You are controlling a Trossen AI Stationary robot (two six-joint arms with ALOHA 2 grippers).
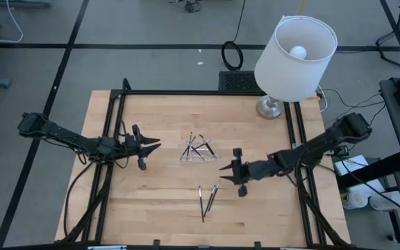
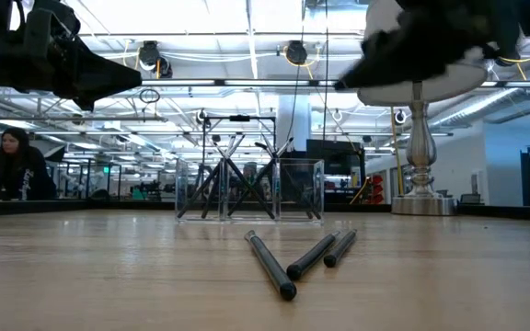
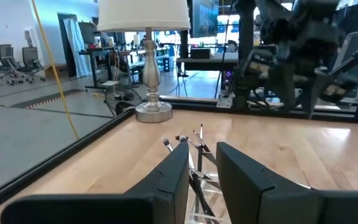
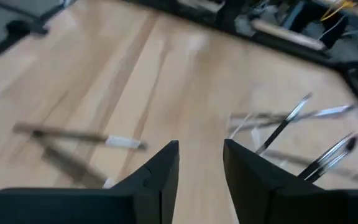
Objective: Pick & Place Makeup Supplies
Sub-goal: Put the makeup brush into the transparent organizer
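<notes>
A small clear tray (image 1: 196, 148) stands mid-table with several thin dark and silvery makeup sticks (image 3: 194, 146) leaning crossed inside it. Three more dark sticks (image 1: 207, 198) lie flat on the wood nearer the near edge, also seen in the low view as sticks (image 2: 288, 257). My left gripper (image 1: 155, 146) hovers open to the left of the tray, pointing at it, with its fingers (image 3: 173, 177) either side of the tray in the left wrist view. My right gripper (image 1: 222, 169) hovers open to the right, between the tray and the lying sticks (image 4: 79, 138), above the table.
A white-shaded lamp (image 1: 294, 59) with a silver base (image 2: 419, 204) stands at the far right corner of the table. Black rails (image 1: 113, 139) run along the left, right and far edges. A person (image 2: 17, 170) sits in the room beyond the table.
</notes>
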